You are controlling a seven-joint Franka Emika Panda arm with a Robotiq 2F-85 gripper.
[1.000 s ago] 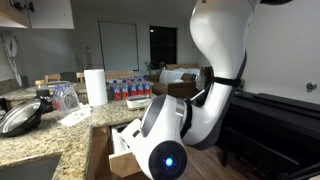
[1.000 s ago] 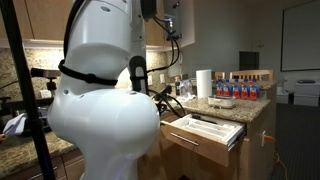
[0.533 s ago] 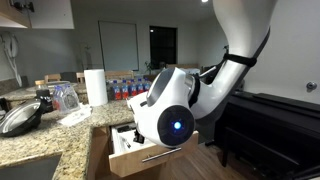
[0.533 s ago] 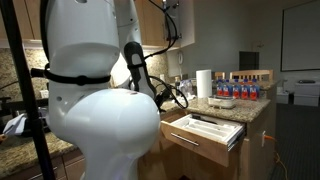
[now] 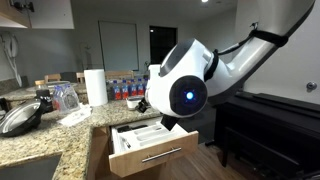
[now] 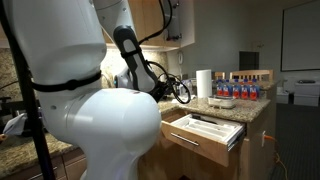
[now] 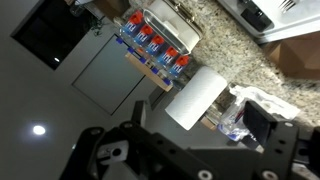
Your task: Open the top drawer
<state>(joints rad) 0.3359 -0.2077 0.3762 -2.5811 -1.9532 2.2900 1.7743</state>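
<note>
Since the top drawer (image 5: 150, 157) sits pulled out from under the granite counter (image 5: 55, 135), tray (image 5: 140, 134) showing, job's probably done, so the gripper (image 7: 180, 135) hangs wide open near that counter, holding nothing.

Speckled granite countertop (image 5: 40, 140), wooden wall cabinets (image 6: 160, 25), pale wall (image 5: 88, 40), dark window (image 5: 162, 42), low black furniture (image 5: 270, 115).

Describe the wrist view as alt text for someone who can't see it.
The gripper fills the bottom edge, its dark fingers spread open and holding nothing. Beyond them a white paper towel roll stands on a speckled granite counter, next to a row of bottles with red labels and blue tops.
</note>
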